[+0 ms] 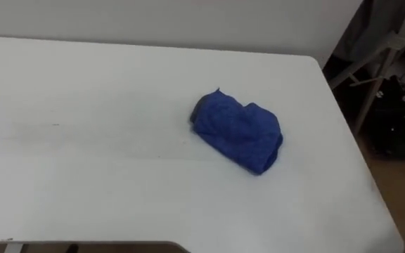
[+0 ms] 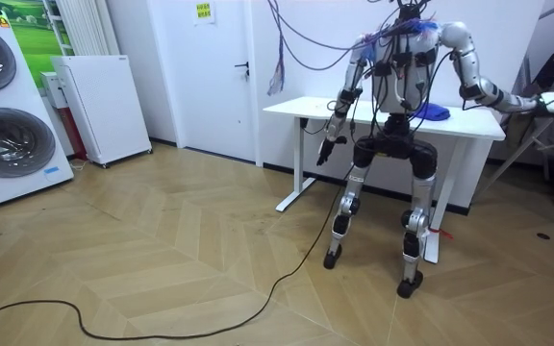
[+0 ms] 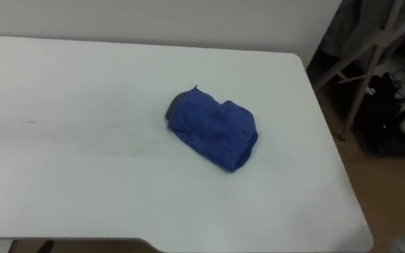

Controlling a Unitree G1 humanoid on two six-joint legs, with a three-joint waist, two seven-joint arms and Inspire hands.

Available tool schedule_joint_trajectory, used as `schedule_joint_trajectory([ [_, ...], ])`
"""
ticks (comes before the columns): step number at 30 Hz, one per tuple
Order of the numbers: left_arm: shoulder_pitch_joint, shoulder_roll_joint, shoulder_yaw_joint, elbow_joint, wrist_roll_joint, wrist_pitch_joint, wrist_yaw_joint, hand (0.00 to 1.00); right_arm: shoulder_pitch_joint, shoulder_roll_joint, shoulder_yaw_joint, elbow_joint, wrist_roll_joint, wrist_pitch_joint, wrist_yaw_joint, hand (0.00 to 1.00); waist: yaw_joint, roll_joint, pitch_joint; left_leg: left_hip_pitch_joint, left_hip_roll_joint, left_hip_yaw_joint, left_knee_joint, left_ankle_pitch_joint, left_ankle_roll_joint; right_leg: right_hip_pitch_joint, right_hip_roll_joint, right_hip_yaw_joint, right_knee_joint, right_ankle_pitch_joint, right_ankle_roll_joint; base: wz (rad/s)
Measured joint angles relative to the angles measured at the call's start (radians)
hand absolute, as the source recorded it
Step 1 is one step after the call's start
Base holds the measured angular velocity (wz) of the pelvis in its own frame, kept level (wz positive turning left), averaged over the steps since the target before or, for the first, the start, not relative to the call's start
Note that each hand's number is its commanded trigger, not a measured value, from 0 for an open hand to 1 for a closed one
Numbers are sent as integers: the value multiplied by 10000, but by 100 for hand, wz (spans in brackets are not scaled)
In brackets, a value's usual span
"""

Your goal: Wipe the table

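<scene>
The blue cloth [image 1: 236, 131] is soft, nappy fabric, crumpled. The table [image 1: 83, 84] top around the cloth is smooth, matt white, faintly streaked. The floor [image 2: 162, 250] is lightly glossy herringbone wood.

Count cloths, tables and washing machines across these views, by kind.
Crumpled blue cloth: 1
White rectangular table: 1
White front-loading washing machines, stacked: 2
Total: 4

Herringbone wood floor [image 2: 162, 250]; white door [image 2: 214, 86] (shut).
</scene>
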Motion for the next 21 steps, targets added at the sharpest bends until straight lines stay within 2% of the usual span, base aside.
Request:
schedule_joint_trajectory([
  [1, 29, 52, 20, -2, -6, 43, 1, 0, 26, -13, -109, 575, 282, 15, -38, 0, -71, -127, 25, 9, 0, 6, 0, 0, 0, 22, 0, -1, -6, -5, -5, 0],
  [4, 174, 170, 60, -72, 18, 156, -1, 0, 305, -13, -320, 1930, 1095, 86, -53, 0, -129, -233, -3, -49, -4, 49, 41, -6, 2, -20, 5, 52, -111, -13, -6, 0],
  [8, 260, 254, 292, -121, 12, 304, -9, 0, 583, -28, -779, 3262, 2390, 119, -128, 0, -166, -189, -1, -68, -5, 83, 41, -20, 8, -3, 86, 371, -190, -23, -17, -1],
  [11, 349, 297, 335, -145, 1, 304, -9, 0, 717, -91, -780, 4505, 2813, 122, -121, 0, -309, -29, -41, -84, -5, 83, 37, -20, 8, 39, 100, 404, -203, -19, -24, 0],
  [12, 383, 294, 329, -152, 2, 305, -8, 0, 812, -90, -767, 4849, 2936, 124, -56, 0, -345, 82, -67, -78, -5, 84, 21, -20, 8, 34, 98, 404, -181, -19, -23, 0],
  [14, 382, 293, 327, -151, 2, 306, -8, 0, 895, -89, -731, 5447, 3001, 150, 150, 0, -390, 175, -50, -65, -5, 86, 19, -20, 8, 24, 97, 414, -152, -19, -24, -2],
  [15, 393, 287, 327, -139, 5, 309, -6, 0, 910, -89, -733, 5744, 3021, 316, 279, 0, -392, 259, -26, -48, -5, 131, 14, -20, 8, -12, 96, 478, -105, -26, -29, -12],
  [17, 397, 262, 327, -88, 3, 328, 9, 0, 990, -74, -729, 5996, 3115, 447, 450, 0, -400, 361, -31, 22, -14, 225, -8, -20, 10, -20, 97, 629, -97, -31, -28, -13],
  [18, 399, 236, 317, -77, 7, 346, 31, 0, 1127, 14, -677, 6066, 3116, 495, 555, 0, -408, 431, -45, 96, -26, 234, -32, -20, 13, 29, 77, 635, -107, -52, -27, 0],
  [21, 382, 198, 278, 184, 32, 359, 65, 0, 1242, 443, -290, 6497, 3106, 621, 966, 0, -405, 429, -72, 111, -51, 219, 50, -18, 19, 58, 42, 655, -86, -146, -31, 6],
])
